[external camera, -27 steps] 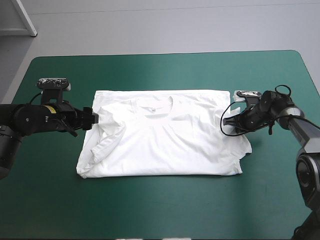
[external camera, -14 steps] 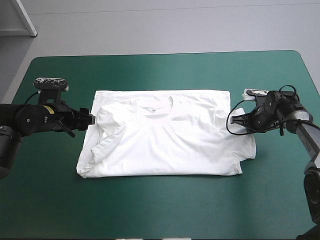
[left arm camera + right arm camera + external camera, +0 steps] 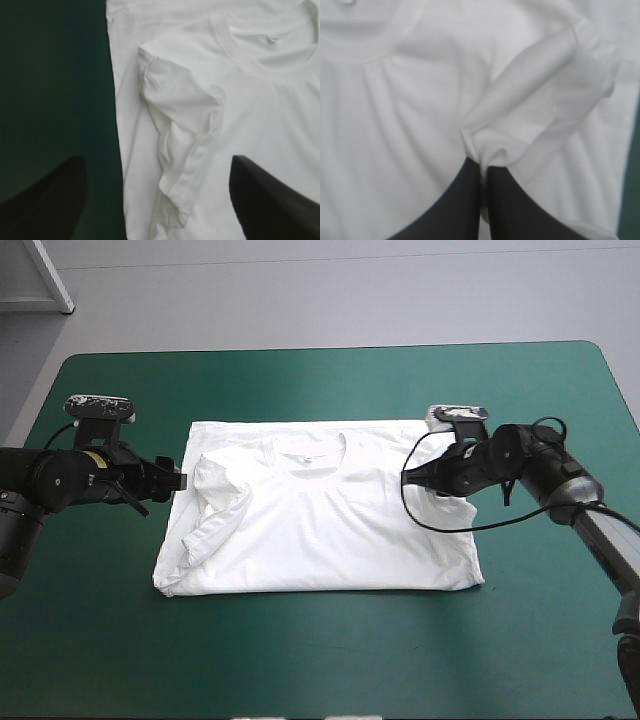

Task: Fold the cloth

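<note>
White T-shirt spread flat on the teal-green table, right end effector pinching its folded-in sleeve, left end effector spread wide beside the opposite sleeve

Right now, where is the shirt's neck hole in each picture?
High view: collar at the middle of the T-shirt's far edge.
Left wrist view: collar ahead of the open left gripper, past the folded-in sleeve.
Right wrist view: collar ahead of the right gripper, shut on the T-shirt.
Shared landmark: teal-green cover beside the T-shirt.
</note>
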You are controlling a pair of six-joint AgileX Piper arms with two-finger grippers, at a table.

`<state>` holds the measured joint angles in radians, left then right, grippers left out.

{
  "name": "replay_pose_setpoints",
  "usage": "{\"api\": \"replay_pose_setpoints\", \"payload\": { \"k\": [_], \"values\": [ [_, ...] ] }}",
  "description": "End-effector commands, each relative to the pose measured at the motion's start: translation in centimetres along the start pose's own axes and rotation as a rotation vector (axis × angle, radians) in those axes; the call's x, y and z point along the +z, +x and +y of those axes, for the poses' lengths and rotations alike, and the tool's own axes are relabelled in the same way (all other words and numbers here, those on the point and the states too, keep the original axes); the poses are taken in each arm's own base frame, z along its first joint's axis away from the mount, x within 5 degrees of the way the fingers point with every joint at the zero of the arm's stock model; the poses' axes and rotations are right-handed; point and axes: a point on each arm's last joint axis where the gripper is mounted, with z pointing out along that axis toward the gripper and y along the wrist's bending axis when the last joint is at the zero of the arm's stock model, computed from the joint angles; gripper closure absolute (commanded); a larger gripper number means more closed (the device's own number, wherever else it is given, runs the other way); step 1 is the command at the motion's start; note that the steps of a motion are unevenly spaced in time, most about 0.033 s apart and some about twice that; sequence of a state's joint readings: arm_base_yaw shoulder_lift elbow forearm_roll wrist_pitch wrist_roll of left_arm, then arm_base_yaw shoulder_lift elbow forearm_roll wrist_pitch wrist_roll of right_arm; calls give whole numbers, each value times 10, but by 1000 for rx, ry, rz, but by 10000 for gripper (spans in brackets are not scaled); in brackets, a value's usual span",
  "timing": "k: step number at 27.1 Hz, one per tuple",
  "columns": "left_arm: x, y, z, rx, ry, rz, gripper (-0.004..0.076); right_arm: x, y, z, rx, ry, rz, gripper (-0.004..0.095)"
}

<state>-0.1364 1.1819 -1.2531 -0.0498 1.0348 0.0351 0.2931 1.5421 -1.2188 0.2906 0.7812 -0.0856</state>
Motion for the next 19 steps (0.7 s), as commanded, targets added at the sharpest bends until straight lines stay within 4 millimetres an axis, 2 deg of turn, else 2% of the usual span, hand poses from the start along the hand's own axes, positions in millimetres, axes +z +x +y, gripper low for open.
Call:
{"api": "replay_pose_setpoints", "payload": {
  "k": [1, 3, 6, 8, 9, 10, 11, 12, 13, 15, 19],
  "values": [
    [-17, -9, 0, -3, -4, -103, 161, -7, -9, 29, -69, -58, -93, 926],
    [-17, -8, 0, -3, -3, -93, 161, 4, -7, 36, -87, -69, -73, 926],
    [-17, -7, 0, 2, -3, -81, 161, 22, -6, 38, -85, -69, -37, 919],
    [-17, -6, 0, 16, -3, -74, 161, 32, -5, 36, -80, -63, -22, 863],
    [-17, -6, 0, 15, -3, -70, 161, 37, -5, 35, -77, -61, -16, 793],
    [-17, -6, 0, 15, -3, -68, 161, 39, -8, 35, -82, -60, -20, 579],
    [-17, -6, 0, 15, -3, -66, 161, 38, -9, 36, -83, -62, -22, 479],
    [-17, -5, 0, 15, -1, -59, 161, 30, -13, 38, -92, -66, -21, 252],
    [-17, -5, 0, 15, -1, -53, 161, 23, -14, 40, -98, -71, -20, 176],
    [-17, -3, 0, 15, 0, -31, 161, 7, -15, 42, -101, -67, -21, 119],
    [-17, 6, 1, 24, -15, 58, 161, -32, -6, 40, -102, 1, 3, 152]
  ]
}}
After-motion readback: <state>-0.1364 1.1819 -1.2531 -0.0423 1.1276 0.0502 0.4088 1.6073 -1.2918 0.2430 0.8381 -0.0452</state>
